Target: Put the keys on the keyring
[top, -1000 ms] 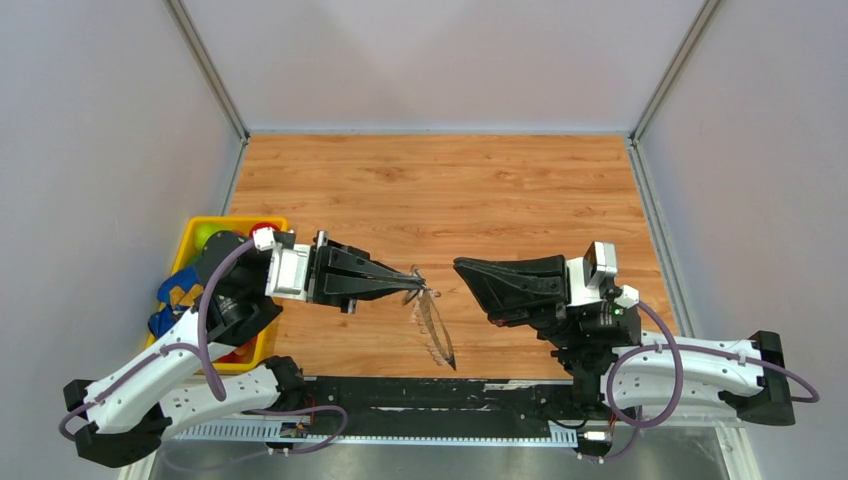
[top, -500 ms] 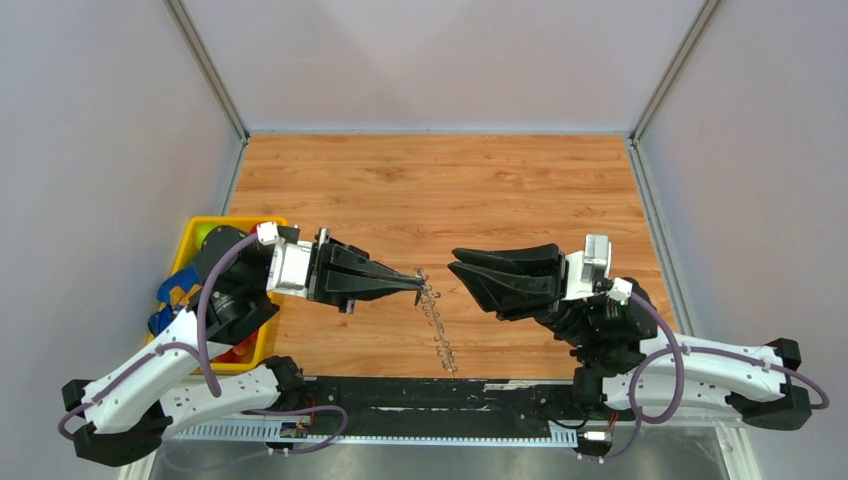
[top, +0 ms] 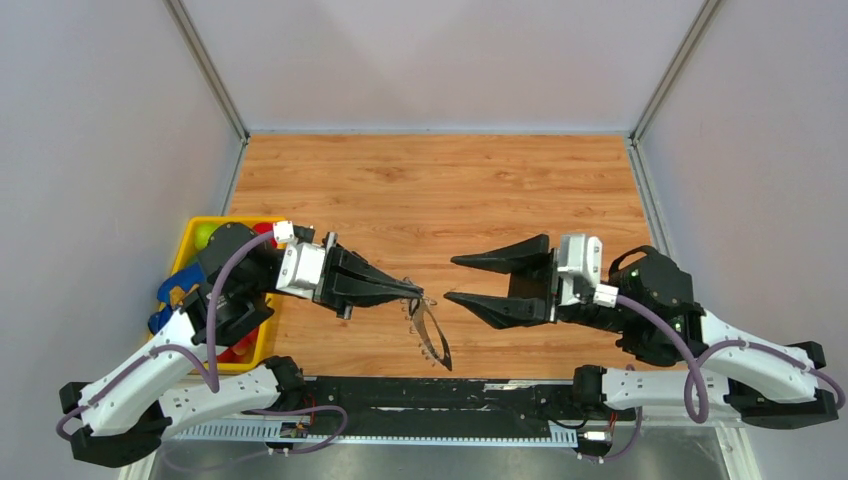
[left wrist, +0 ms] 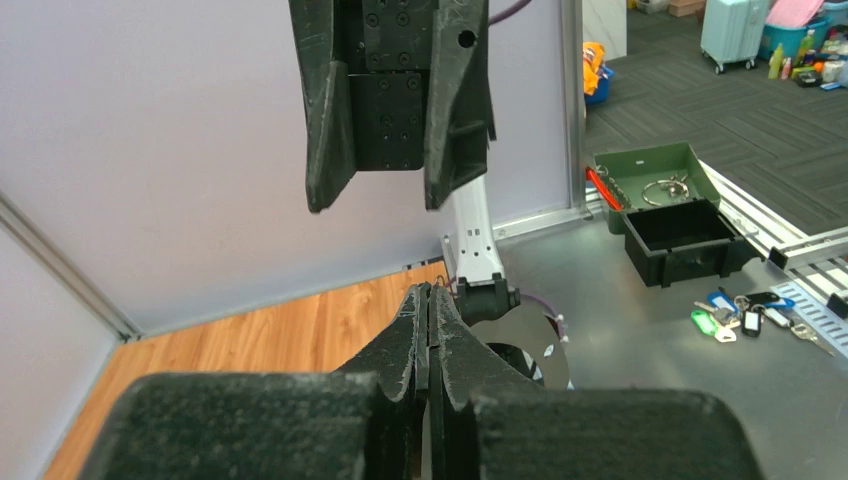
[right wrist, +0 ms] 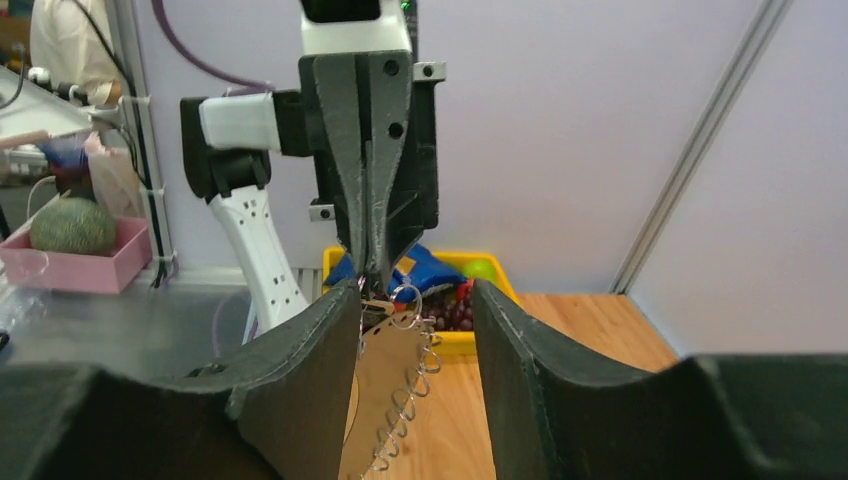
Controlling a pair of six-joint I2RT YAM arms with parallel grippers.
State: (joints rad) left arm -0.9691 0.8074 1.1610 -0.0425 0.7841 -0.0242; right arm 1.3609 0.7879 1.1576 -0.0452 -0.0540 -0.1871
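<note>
My left gripper (top: 418, 293) is shut on the top of the keyring (top: 432, 335), a large thin hoop that hangs tilted below its tips above the wood floor. Small silvery wire loops (right wrist: 425, 371) fringe the ring's edge. My right gripper (top: 452, 278) faces it from the right, open, a short gap away, with nothing between its fingers. In the right wrist view the keyring (right wrist: 380, 306) hangs from the left gripper (right wrist: 372, 275), framed between my own open fingers (right wrist: 300, 370). The left wrist view shows its gripper (left wrist: 430, 290) pressed shut and the right gripper (left wrist: 378, 205) open beyond. Part of the ring shows there.
A yellow bin (top: 195, 232) with coloured items stands at the left edge of the table, behind the left arm, and shows as the yellow bin (right wrist: 495, 275) in the right wrist view. Grey walls close in the wooden table (top: 440, 190) on three sides.
The right gripper has gone from shut to open and its arm has swung outward to the right. The left gripper dipped slightly with the keyring, which turned as it hangs.
</note>
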